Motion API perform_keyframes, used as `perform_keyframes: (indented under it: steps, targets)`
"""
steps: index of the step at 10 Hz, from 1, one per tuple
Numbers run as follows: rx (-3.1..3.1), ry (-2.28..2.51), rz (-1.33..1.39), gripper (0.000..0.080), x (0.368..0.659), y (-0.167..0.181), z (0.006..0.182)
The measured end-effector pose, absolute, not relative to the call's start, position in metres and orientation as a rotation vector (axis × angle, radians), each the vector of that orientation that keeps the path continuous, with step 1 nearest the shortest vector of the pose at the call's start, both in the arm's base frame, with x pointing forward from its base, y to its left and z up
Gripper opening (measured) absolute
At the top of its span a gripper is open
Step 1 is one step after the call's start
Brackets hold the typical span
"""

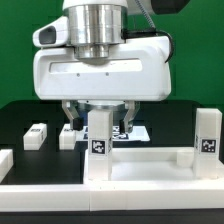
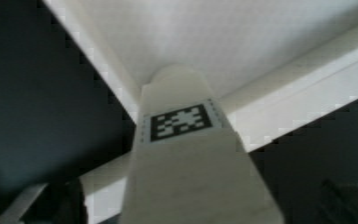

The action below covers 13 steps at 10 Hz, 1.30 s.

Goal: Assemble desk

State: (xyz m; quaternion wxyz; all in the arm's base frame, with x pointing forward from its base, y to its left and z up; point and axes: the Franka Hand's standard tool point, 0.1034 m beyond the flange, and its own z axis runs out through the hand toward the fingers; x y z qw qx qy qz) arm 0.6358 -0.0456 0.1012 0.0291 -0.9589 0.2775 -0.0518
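Exterior view: the gripper (image 1: 100, 118) hangs directly above the near corner of the desk slab (image 1: 140, 160), which lies flat on the black table (image 1: 20, 115) with its raised rim facing up. One leg post (image 1: 100, 145) stands upright on that slab toward the exterior view's left, with a black-and-white tag on its front face. The fingers (image 1: 126, 110) descend on either side of the top end of this post, so that the post top sits between them. The spread of the fingers is clearly wider than the post. The pads do not press on the post faces yet. A second leg post (image 1: 207, 135) stands upright at the slab corner toward the exterior view's right, well apart from the gripper. Two loose leg posts (image 1: 36, 135) (image 1: 68, 135) lie on the table behind the slab, toward the exterior view's left, untouched. The marker board (image 1: 143, 131) lies flat on the table behind the gripped-side post, partly hidden. Wrist view: the same leg post (image 2: 185, 160) fills the centre of the frame, tag (image 2: 181, 120) visible, with the white slab (image 2: 247, 40) beyond it. Finger contact is too blurred to confirm here.
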Motion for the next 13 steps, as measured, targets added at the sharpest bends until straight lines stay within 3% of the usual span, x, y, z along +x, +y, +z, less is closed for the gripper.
perform_keyframes:
  steps: [2,3,6,10,13]
  targets:
    - [-2.936,0.92,-0.158,0.0377,0.6357,-0.046,0.1011]
    - [-2.905,1.014,-0.152,0.0291,0.6345,-0.0482,0.1004]
    - [-2.774,1.313,-0.141,0.0291,0.6342,-0.0492,0.1004]
    - [-2.071,2.218,-0.026,0.0291,0.6338,-0.0448,0.1035]
    - [-1.78,2.446,-0.018,0.0292,0.6332,-0.047,0.1025]
